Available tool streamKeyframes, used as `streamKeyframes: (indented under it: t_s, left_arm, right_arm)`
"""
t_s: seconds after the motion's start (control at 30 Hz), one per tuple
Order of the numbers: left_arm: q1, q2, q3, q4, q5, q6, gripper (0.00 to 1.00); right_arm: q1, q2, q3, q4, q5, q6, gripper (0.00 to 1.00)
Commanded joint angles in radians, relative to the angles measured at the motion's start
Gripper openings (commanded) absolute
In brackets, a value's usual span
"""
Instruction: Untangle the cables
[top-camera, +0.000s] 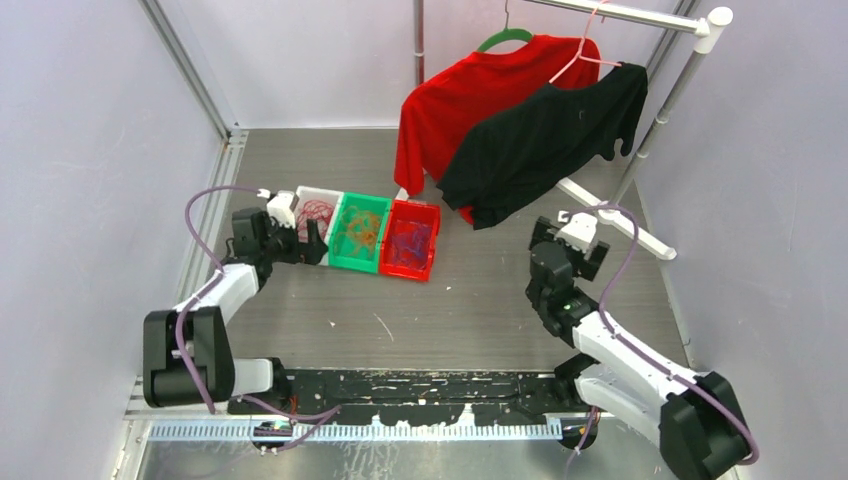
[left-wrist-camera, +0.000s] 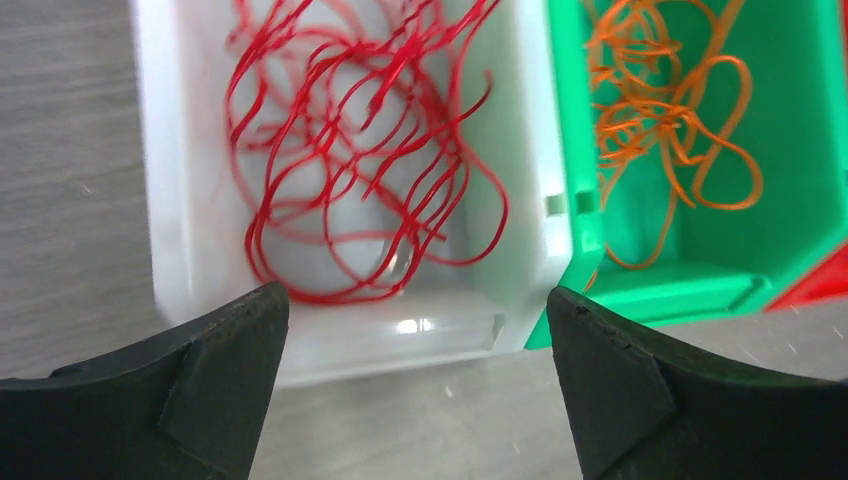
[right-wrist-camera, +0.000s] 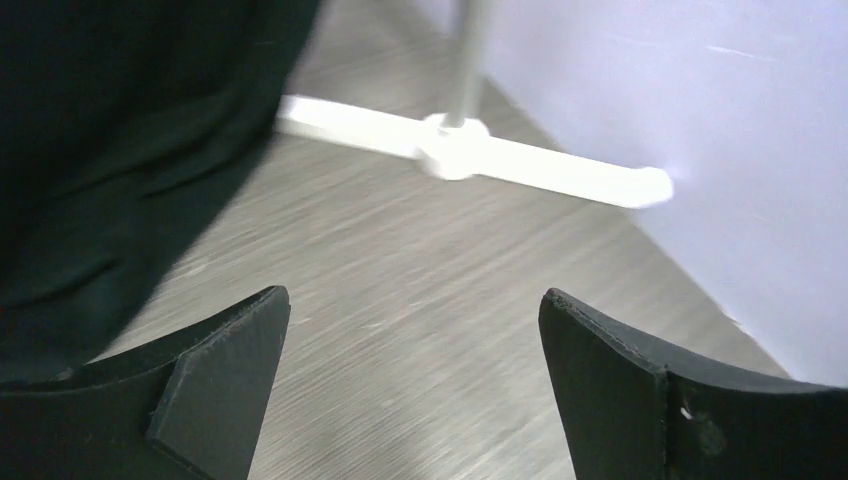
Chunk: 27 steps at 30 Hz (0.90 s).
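Three colours, three bins

Red cables (left-wrist-camera: 350, 160) lie in the white bin (left-wrist-camera: 165, 200), orange cables (left-wrist-camera: 670, 120) in the green bin (left-wrist-camera: 800, 150), purple cables (top-camera: 412, 240) in the red bin (top-camera: 405, 272). Left and right jaws stand wide, empty. Strands look light, limp, snag-prone; pinch one outlying loop.

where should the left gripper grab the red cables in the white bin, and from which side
Probably the dense crossing of loops mid-bundle in the red cables, coming down from above with the open left gripper. The white bin walls ring the bundle, blocking any side approach, and the single thin outer loops would likely slip between the fingers.
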Motion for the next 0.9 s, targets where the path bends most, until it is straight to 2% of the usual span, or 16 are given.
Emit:
streamKeyframes:
  t_s: [0.0,0.1,0.23,0.3,0.4,0.5,0.57,0.63,0.67,0.83,0.87]
  left_arm:
    - [0.008,0.1,-0.049,0.466,-0.078,-0.036,1.0]
    - [0.009,0.163,-0.108,0.617,-0.079,-0.06,1.0]
    - [0.009,0.243,-0.19,0.863,-0.074,-0.079,1.0]
    - [0.008,0.224,-0.185,0.812,-0.069,-0.067,1.0]
    - [0.008,0.231,-0.208,0.874,-0.071,-0.073,1.0]
    - [0.007,0.223,-0.251,0.934,-0.069,-0.066,1.0]
    - [0.008,0.245,-0.306,1.04,-0.072,-0.063,1.0]
    - [0.007,0.323,-0.374,1.282,-0.101,-0.093,1.0]
    - [0.009,0.336,-0.394,1.345,-0.106,-0.099,1.0]
    - [0.009,0.313,-0.379,1.273,-0.169,-0.112,0.99]
    - [0.009,0.314,-0.375,1.265,-0.171,-0.114,1.0]
  right_arm:
    - [-0.19,0.031,-0.043,0.167,0.096,0.016,1.0]
    - [-0.311,0.094,-0.092,0.245,0.026,0.082,1.0]
    - [-0.396,0.212,-0.134,0.404,-0.118,0.102,1.0]
    - [-0.401,0.301,-0.136,0.514,-0.136,0.096,1.0]
    - [-0.404,0.436,-0.125,0.634,-0.172,0.056,1.0]
    - [-0.406,0.501,-0.104,0.673,-0.222,0.051,1.0]
    - [-0.406,0.547,-0.11,0.737,-0.235,0.051,1.0]
    - [-0.407,0.582,-0.112,0.785,-0.279,0.028,1.0]
    - [-0.407,0.584,-0.111,0.782,-0.323,0.019,1.0]
    - [-0.415,0.693,-0.129,0.923,-0.501,-0.054,1.0]
    - [-0.42,0.679,-0.117,0.852,-0.501,-0.036,1.0]
